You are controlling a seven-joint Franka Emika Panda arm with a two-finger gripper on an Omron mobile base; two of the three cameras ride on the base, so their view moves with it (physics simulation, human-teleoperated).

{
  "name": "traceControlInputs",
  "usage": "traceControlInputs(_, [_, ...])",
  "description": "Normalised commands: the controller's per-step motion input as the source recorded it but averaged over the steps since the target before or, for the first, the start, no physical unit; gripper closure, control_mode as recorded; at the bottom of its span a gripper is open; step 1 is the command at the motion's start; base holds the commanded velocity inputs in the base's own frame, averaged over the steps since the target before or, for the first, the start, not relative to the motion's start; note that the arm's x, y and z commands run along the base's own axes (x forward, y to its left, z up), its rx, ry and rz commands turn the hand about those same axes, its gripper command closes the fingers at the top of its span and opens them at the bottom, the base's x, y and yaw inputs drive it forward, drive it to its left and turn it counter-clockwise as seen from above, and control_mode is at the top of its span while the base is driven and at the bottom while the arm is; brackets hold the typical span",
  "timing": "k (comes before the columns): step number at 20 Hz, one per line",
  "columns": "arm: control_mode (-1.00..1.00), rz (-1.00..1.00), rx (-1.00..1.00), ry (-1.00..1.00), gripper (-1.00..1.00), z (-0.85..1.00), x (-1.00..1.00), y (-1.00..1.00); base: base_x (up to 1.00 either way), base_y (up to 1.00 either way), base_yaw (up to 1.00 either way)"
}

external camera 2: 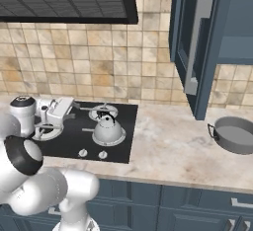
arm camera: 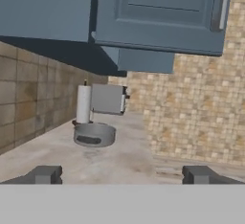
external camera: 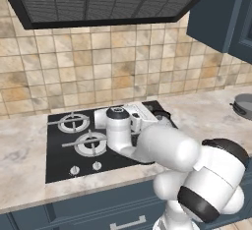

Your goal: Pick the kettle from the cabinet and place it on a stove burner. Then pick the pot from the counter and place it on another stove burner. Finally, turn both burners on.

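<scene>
Silver-grey metal is being shown on the black cooktop point(external camera 2: 74, 136), where the kettle point(external camera 2: 108, 129) is seated on the front burner nearer the pot, its thin black handle arched over the dome. The tool point(arm camera: 121, 174) is being held with its fingers point(arm camera: 45, 174) spread wide apart and nothing between them, pointed along the table point(external camera 2: 168, 151) toward the pot point(arm camera: 94, 134). The pot point(external camera 2: 236, 134) is sitting on the marbled table well apart from the cooktop, below the open door of the slate-blue cabinet point(external camera 2: 197, 42), whose long light-grey bar handle point(external camera 2: 196, 45) is hanging over that stretch of table. In the hand view, a white upright roll point(arm camera: 83, 104) and a grey boxy appliance point(arm camera: 107, 98) are seen just behind the pot, against the tiled wall point(arm camera: 191, 113). In the left base view, the arm's white body is covering much of the cooktop's right half, while two free burners point(external camera: 74, 122) are left in sight with two small knobs point(external camera: 97, 165) at the front edge. A dark range hood point(external camera: 103, 0) is hanging above the cooktop.
</scene>
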Motion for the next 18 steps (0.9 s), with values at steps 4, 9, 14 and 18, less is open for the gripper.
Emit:
traceControlInputs(4, [-1.00,0.00,0.02,-0.02,-1.00,0.35,-0.48,0.00,0.00,0.00,0.00])
traceControlInputs(9, [-1.00,0.00,0.04,0.00,-1.00,0.38,-0.44,-0.03,0.00,0.00,0.00])
traceControlInputs(14, [-1.00,0.00,0.07,0.00,-1.00,0.41,-0.35,-0.06,0.00,0.00,0.00])
traceControlInputs(18, [-1.00,0.08,0.15,0.00,-1.00,0.24,-0.16,-0.16,0.00,0.00,0.00])
